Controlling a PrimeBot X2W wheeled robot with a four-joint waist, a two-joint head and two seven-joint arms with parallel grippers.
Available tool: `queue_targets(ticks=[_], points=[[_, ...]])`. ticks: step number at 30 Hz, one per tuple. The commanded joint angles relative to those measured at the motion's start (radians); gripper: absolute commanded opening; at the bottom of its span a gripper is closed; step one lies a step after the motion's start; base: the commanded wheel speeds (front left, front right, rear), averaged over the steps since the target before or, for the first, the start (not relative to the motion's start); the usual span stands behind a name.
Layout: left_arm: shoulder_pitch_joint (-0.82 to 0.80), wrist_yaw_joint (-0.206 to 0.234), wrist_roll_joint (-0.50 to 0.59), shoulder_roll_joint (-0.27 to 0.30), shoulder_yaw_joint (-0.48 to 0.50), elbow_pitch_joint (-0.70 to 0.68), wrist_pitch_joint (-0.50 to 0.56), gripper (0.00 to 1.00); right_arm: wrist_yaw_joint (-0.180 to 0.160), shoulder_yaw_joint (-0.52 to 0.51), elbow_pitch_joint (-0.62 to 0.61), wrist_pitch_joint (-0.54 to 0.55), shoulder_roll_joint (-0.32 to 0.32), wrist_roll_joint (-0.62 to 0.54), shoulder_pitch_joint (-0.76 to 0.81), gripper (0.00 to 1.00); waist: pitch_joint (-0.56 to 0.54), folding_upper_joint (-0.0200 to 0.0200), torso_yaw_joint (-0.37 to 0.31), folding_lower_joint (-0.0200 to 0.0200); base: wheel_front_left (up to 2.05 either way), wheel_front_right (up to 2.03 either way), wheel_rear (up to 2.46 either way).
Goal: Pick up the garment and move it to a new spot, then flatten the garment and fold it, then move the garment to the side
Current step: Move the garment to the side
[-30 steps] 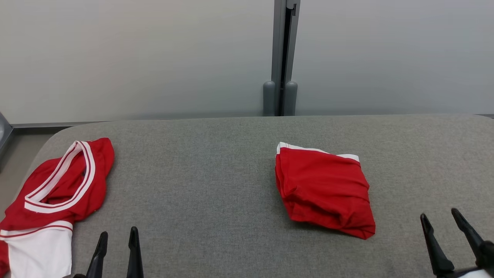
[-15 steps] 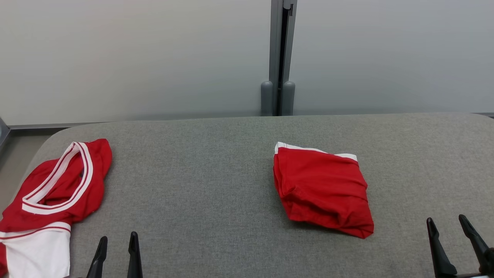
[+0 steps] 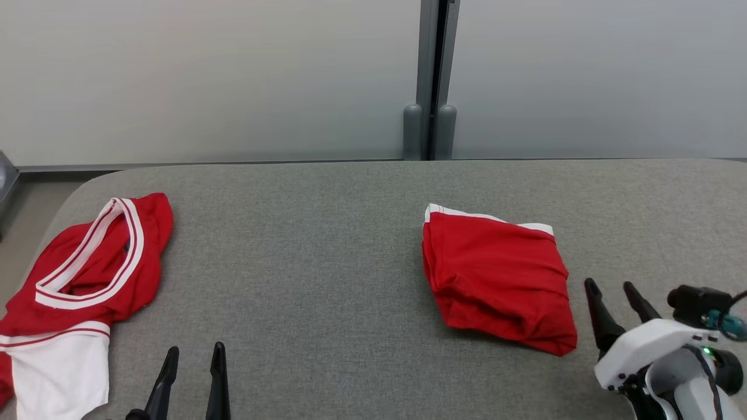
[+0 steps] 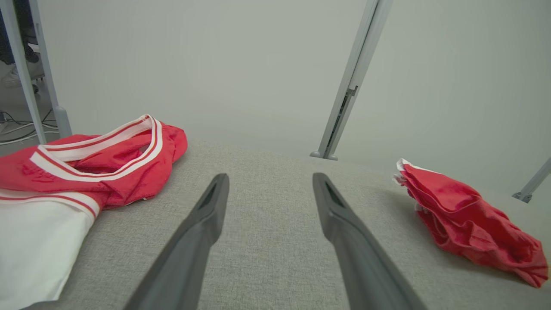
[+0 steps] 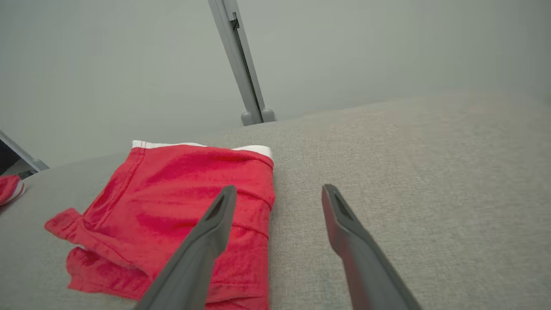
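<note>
As it sits right now, folded garment (image 3: 499,280): a red bundle with a white band along its far edge, lying right of the middle of the worktop (image 3: 315,262), with nothing touching it.
Right tool (image 3: 610,286): just off the bundle's right edge, fingers spread wide, holding nothing.
Left tool (image 3: 195,349): at the front edge, left of middle, fingers apart too, empty, well away from the bundle.
Other jersey (image 3: 81,280): unfolded, heaped at the left edge.
Step, my guess: the fold looks finished, so only the move-to-the-side bit remains.
Top-layer pinch: if the fingers catch only the upper layer at that right edge, the rest would hang and the fold drops open.
Drag on the cover: the worktop's fabric looks grippy, so sliding instead of lifting could stall the bottom layers and bunch them.
Loose front edge: it's lumpy there, so a one-sided lift might let it unroll.
Left side: parking it there would land it on the jersey.
</note>
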Motion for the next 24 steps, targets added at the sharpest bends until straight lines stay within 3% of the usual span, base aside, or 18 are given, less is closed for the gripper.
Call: queue_targets(ticks=[1,5,17,18,19,24], points=[[-0.021,-0.005,0.006,0.004,-0.003,0.002,0.0,1.0,0.0,0.025,0.018,0.045,-0.008,0.039,-0.027,1.0,0.011,-0.0001,0.01,0.0,0.0,0.0,0.0],[-0.043,-0.01,0.01,0.004,-0.024,0.011,0.0,1.0,0.0,0.083,0.124,0.213,-0.044,0.154,-0.139,1.0,0.041,-0.0001,0.044,0.0,0.0,0.0,0.0],[-0.091,-0.008,0.007,0.004,-0.058,0.008,0.0,1.0,0.0,0.144,0.289,0.313,-0.07,0.273,-0.272,1.0,0.126,-0.0001,0.11,0.0,0.0,0.0,0.0],[-0.094,-0.005,0.006,0.004,-0.057,0.006,0.0,1.0,0.0,0.147,0.293,0.309,-0.07,0.29,-0.285,0.31,0.135,-0.0001,0.108,0.0,0.0,0.0,0.0],[-0.098,-0.003,0.003,0.003,-0.054,0.004,0.0,1.0,0.0,0.145,0.301,0.301,-0.071,0.308,-0.295,0.0,0.143,-0.0001,0.104,0.0,0.0,0.0,0.0],[-0.119,0.001,-0.007,0.003,-0.052,-0.013,0.0,1.0,0.0,0.189,0.288,0.304,-0.113,0.354,-0.345,0.0,0.205,-0.0001,0.054,0.0,0.0,0.0,0.0]])
